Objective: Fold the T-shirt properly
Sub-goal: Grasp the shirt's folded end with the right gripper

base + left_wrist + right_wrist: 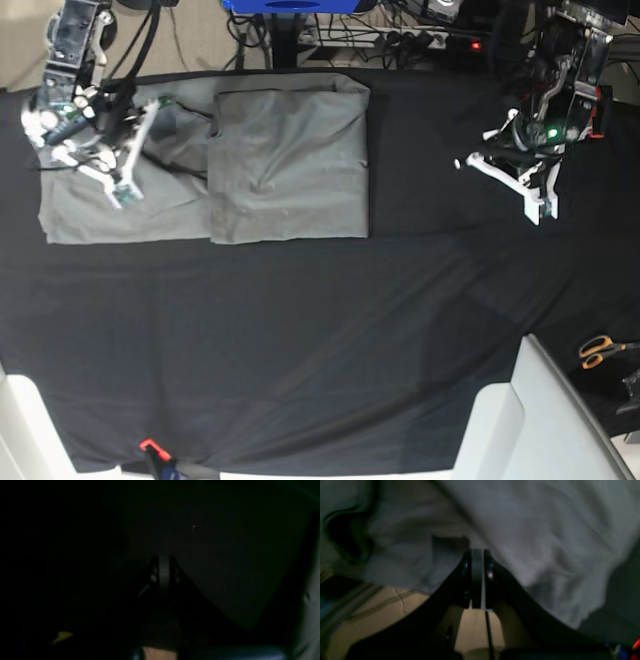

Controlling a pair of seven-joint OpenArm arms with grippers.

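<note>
The light-grey T-shirt (290, 160) lies on the black table cloth at the upper left of the base view, with its right part folded over into a rectangle. My right gripper (122, 192) hangs over the shirt's left part. In the right wrist view, which is blurred, its jaws (477, 551) are pressed together just above the wrinkled grey T-shirt (545, 530), and I see no fabric between them. My left gripper (538, 212) is far from the shirt, over bare cloth at the upper right. The left wrist view is very dark and shows that gripper (163, 558) shut and empty.
The black table cloth (300, 330) covers most of the table. Orange-handled scissors (600, 350) lie at the right edge, beside a white panel (540, 420) at the bottom right. Cables and a power strip (410, 40) run behind the table's far edge.
</note>
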